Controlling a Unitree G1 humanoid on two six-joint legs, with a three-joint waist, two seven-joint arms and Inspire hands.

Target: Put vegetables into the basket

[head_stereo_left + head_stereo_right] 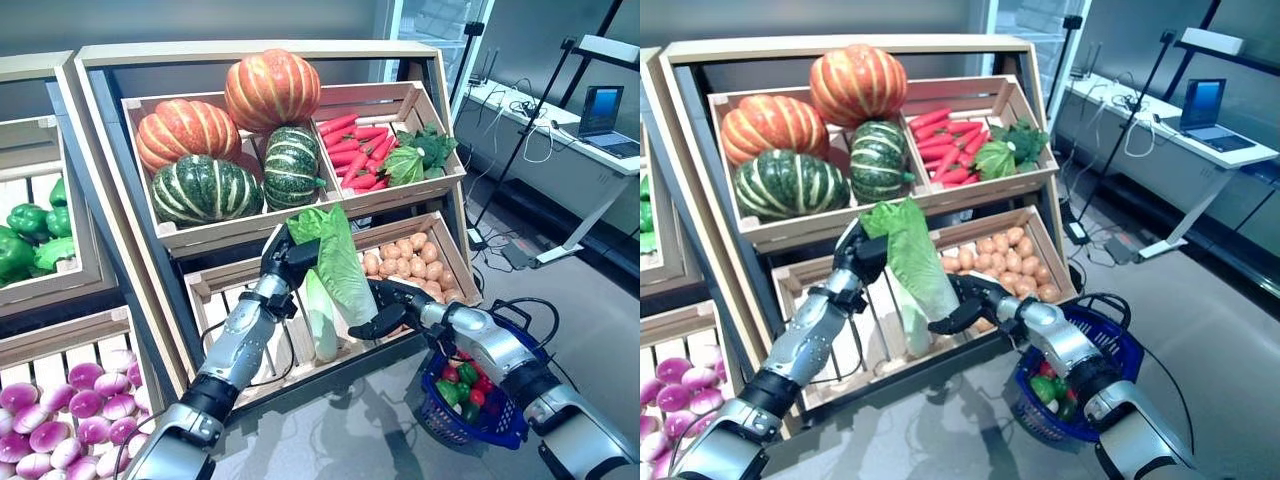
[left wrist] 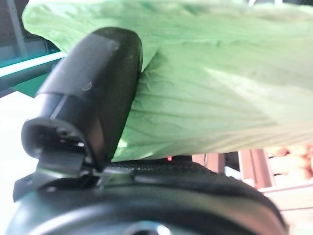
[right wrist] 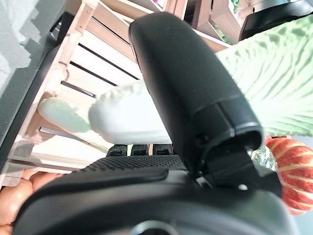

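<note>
A long leafy cabbage, green above and white at the stem, is held upright in front of the stand's lower crate. My left hand is curled round its green top; in the left wrist view the thumb presses on the leaf. My right hand is open at its lower part; in the right wrist view the thumb lies over the white stem. The blue basket stands on the floor at the lower right, under my right forearm, with red and green vegetables in it.
The wooden stand with its slanted crates rises right behind the cabbage. A second stand is at the left. A desk with a laptop and a tripod stand at the back right, with grey floor before them.
</note>
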